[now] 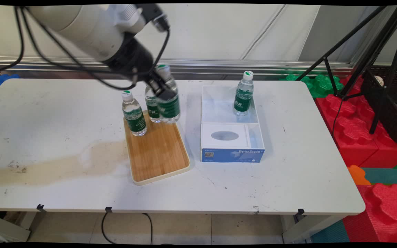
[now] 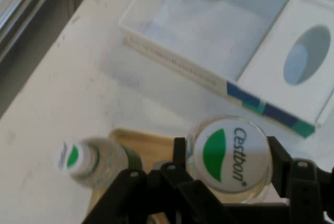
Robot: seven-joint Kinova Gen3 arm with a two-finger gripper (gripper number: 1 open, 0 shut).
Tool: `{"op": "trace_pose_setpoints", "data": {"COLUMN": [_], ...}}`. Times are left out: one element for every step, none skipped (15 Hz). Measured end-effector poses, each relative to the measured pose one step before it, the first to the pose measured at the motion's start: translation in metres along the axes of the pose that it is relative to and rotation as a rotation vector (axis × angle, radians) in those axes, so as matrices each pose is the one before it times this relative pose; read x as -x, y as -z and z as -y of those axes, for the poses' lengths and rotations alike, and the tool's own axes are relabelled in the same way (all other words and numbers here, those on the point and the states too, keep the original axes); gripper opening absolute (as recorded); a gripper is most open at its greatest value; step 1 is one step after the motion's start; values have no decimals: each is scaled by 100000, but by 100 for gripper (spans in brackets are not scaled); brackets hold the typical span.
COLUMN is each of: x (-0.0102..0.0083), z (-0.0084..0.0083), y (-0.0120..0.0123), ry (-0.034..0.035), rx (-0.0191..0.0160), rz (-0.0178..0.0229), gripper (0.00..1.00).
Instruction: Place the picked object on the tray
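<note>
My gripper is shut on a clear water bottle with a green label, gripping it around the middle, below the white-and-green cap. The bottle leans slightly over the far right corner of the wooden tray. In the hand view its cap sits between the two black fingers of the gripper. Two more bottles stand on the tray's far end, one at the left and one partly hidden behind the held bottle. The hand view shows one bottle standing beside the gripper.
To the right of the tray lies an open white-and-blue box, which also appears in the hand view, with a bottle standing in its far compartment. A black tripod and red and green foam blocks stand beyond the table's right edge.
</note>
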Motion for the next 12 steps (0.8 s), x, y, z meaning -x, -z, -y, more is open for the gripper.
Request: {"op": "trace_pose_setpoints", "data": {"x": [1027, 1217, 616, 580, 636, 721, 474, 466, 475, 145, 150, 129], "z": [-214, -298, -168, -173, -184, -260, -201, -245, -350, -171, -262, -278], "y": [69, -34, -72, -117, -264, -288, -272, -344, -505, -244, -413, -478], "ry": [552, 625, 335, 243, 415, 358, 214, 134, -74, -210, -419, -571], "rx": [100, 246, 192, 128, 179, 216, 261, 333, 582, 308, 548, 566], "rz": [1412, 1734, 908, 813, 1050, 925, 559, 506, 360, -4, -101, -239], "gripper": [0, 0, 0, 0, 0, 0, 0, 0, 0, 0, 0, 0]}}
